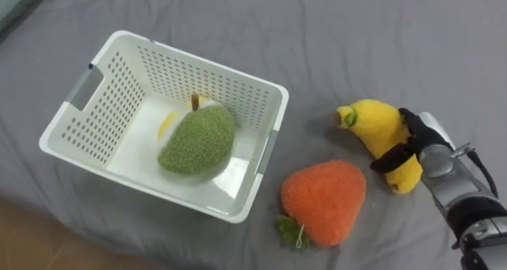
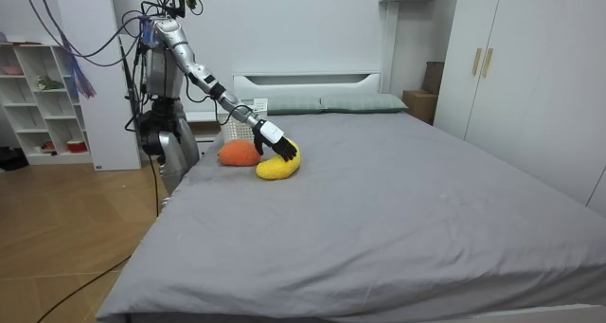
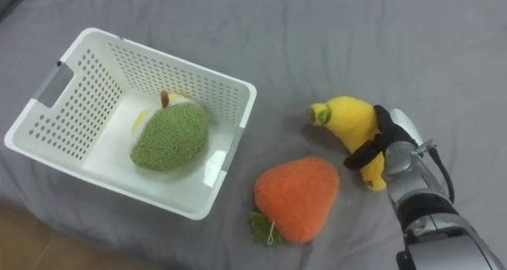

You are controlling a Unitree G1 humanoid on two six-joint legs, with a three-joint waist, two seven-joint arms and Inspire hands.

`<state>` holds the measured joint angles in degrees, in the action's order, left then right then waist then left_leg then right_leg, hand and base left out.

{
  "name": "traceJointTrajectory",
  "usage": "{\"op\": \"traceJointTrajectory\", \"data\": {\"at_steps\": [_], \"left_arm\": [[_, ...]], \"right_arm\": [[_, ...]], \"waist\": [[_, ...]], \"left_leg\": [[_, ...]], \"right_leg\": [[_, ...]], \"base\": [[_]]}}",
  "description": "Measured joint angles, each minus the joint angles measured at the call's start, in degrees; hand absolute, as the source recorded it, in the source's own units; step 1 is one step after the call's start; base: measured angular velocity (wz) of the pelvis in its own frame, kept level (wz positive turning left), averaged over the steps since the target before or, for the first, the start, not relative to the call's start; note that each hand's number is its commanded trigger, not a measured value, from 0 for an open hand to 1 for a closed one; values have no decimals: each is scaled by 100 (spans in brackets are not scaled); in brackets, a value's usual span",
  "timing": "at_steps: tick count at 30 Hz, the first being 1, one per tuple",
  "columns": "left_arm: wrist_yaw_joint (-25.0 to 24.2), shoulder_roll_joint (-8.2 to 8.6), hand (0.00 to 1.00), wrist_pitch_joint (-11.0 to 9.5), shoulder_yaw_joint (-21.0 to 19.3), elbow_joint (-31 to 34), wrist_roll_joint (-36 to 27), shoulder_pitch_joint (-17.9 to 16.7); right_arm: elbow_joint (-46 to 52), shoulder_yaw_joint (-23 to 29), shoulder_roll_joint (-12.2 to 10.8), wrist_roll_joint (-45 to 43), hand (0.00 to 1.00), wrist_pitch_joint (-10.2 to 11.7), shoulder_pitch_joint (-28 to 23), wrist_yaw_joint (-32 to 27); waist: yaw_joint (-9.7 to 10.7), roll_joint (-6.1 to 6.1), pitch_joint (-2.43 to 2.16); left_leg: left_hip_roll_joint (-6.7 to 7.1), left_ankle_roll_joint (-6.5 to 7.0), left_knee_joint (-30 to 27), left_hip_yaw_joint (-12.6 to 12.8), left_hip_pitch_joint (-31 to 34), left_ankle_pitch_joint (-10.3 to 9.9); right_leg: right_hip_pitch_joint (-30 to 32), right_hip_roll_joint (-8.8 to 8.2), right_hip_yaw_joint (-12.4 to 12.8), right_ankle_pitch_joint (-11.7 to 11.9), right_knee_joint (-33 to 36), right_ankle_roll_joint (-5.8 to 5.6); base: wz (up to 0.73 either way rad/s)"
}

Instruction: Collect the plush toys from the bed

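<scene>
Left eye view: a white basket [image 1: 273, 88] was set open side up on the grey bed [image 1: 396, 32], so that toys could be dropped in. A green plush toy [image 1: 198, 139] was lying inside it, w/ sth yellow partly hidden behind. An orange strawberry toy [image 1: 325, 200] lay just beside the basket's corner, untouched. The yellow banana toy [image 1: 376, 123], further right, was straddled by the open right hand [image 1: 432, 155]. The dark fingers [image 1: 392, 157] were curled round its middle, prob. so it would not slip when lifted.

Room view: the robot was seen standing at the bed's side, at the room view's left. Its right arm was stretched out over the sheet to the banana toy, which rested on the bed next to the strawberry toy.

Right eye view: the same open hand was shown. The banana toy was judged not yet lifted, so two toys remained to be collected.
</scene>
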<state>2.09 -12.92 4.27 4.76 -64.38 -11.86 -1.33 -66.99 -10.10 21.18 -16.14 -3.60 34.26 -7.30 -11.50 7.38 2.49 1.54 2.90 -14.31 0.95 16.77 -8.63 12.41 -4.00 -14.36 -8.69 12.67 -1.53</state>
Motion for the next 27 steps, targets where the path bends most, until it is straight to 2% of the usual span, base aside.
{"op": "traceJointTrajectory", "data": {"at_steps": [8,14,20,21,22,23,27], "left_arm": [[-28,1,0,-119,122,-49,-222,89],[-28,-2,0,-187,240,-79,-329,89],[-28,-11,0,-218,239,-86,-431,90],[-28,-10,0,-219,239,-84,-431,91],[-27,-11,0,-220,239,-85,-435,91],[-27,-10,0,-220,239,-87,-439,91],[-26,-10,0,-215,245,-100,-565,90]], "right_arm": [[-8,0,119,-125,0,53,25,-74],[-11,-64,173,-229,0,53,25,-204],[-24,-273,293,-249,0,59,25,-249],[-24,-276,306,-248,26,59,25,-256],[-32,-283,317,-239,72,59,25,-258],[-37,-289,323,-232,100,59,24,-264],[-230,-338,327,-204,100,51,24,-388]], "waist": [[3,10,19],[2,-65,58],[-3,-117,60],[-2,-123,60],[-3,-130,56],[-3,-134,55],[-18,-164,47]], "left_leg": [[1,1,-15,4,154,1],[2,1,-22,28,170,1],[1,1,-48,48,183,1],[1,1,-49,49,183,1],[0,1,-49,48,183,1],[0,1,-49,47,183,1],[4,1,-51,40,178,1]], "right_leg": [[156,-2,-20,0,12,0],[164,-6,-30,-1,18,0],[264,-35,-6,-65,222,3],[264,-34,-6,-68,222,5],[264,-34,-7,-68,222,6],[262,-33,-7,-69,222,6],[255,-36,-7,-69,223,6]], "base": [[0],[0],[0],[0],[0],[0],[0]]}}
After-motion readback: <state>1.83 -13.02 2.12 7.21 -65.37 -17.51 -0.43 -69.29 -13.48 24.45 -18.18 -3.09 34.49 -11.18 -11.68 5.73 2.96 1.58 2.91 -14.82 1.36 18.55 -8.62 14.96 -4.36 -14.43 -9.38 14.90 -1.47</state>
